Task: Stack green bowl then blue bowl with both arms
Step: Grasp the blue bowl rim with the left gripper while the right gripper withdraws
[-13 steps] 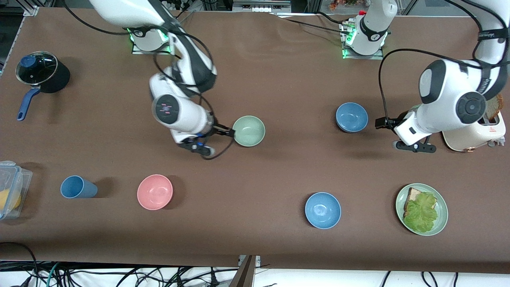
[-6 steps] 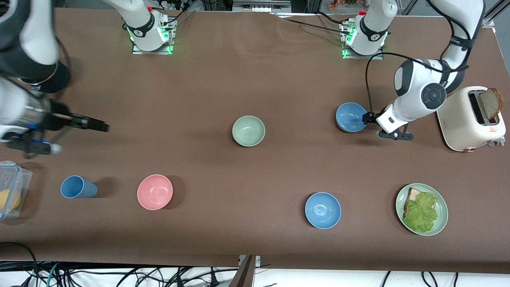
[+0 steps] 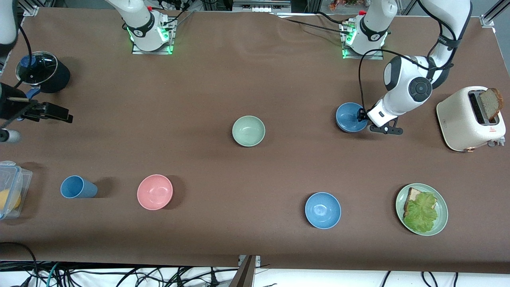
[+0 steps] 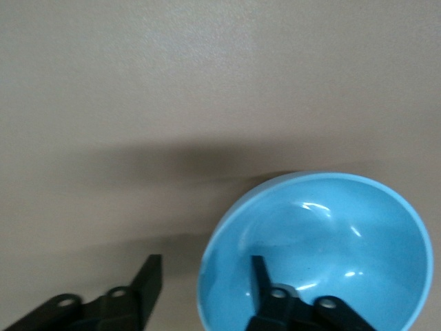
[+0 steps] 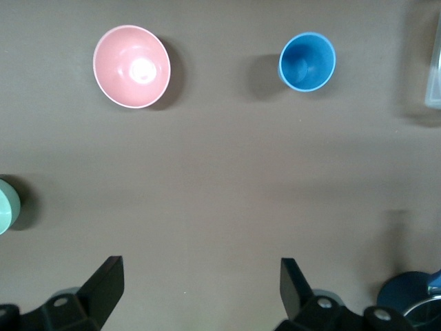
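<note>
The pale green bowl stands alone at mid-table; its edge also shows in the right wrist view. The dusty blue bowl sits toward the left arm's end. My left gripper is open at that bowl's rim. In the left wrist view, one finger is inside the blue bowl and the other finger is outside it, so the left gripper straddles the rim. My right gripper is open and empty, up over the table's right-arm end beside the pot; it also shows in the right wrist view.
A brighter blue bowl, a pink bowl and a blue cup sit nearer the front camera. A lidded black pot, a plastic container, a toaster and a green plate with bread and lettuce stand at the table's ends.
My right gripper left the green bowl's rim and swung away to the right arm's end of the table. My left gripper moved in and lowered over the blue bowl's rim.
</note>
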You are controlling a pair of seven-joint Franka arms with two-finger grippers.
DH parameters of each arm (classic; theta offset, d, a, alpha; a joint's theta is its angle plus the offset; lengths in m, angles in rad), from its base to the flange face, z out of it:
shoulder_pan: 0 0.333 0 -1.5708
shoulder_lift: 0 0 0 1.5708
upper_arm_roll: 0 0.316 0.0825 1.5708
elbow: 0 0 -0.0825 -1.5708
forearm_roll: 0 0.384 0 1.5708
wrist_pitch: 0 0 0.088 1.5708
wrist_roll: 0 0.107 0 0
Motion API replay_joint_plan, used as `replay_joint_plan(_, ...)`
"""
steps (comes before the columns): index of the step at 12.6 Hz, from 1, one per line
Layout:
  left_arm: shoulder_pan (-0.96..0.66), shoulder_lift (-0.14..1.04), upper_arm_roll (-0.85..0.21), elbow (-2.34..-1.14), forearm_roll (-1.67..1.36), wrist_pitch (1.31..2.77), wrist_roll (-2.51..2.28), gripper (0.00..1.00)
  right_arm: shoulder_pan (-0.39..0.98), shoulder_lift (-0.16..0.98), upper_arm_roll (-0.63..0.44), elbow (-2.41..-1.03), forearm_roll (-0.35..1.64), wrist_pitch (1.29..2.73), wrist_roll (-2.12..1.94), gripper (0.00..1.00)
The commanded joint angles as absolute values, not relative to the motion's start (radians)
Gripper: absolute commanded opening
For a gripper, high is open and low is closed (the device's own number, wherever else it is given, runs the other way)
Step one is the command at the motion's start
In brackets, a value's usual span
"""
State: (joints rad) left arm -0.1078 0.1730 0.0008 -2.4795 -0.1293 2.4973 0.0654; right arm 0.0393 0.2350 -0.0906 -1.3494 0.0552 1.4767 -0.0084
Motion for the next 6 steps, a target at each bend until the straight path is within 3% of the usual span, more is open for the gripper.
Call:
replay_joint_plan(1, -0.118, 0.150, 0.006, -2.500, -0.183, 2.510, 0.091, 0.00, -0.052, 0.068, 0.000, -1.568, 0.026, 1.585, -0.002, 1.00)
replay_joint_plan(3, -0.118, 0.155, 0.006, -2.497, -0.184, 2.505, 0.091, 0.00, -0.064, -0.090, 0.011, -1.821, 0.028, 1.785, -0.002, 1.00)
replay_joint_plan(4, -0.118, 0.153, 0.006, -2.491, -0.183, 2.500, 0.089, 0.00, -0.069, -0.109, 0.012, -1.854, 0.026, 1.805, -0.003, 1.00)
replay_joint_plan(6, -0.120, 0.134, 0.002, -2.459, -0.207, 2.458, 0.084, 0.00, -0.081, -0.065, 0.057, -1.778, 0.018, 1.758, -0.015, 1.00)
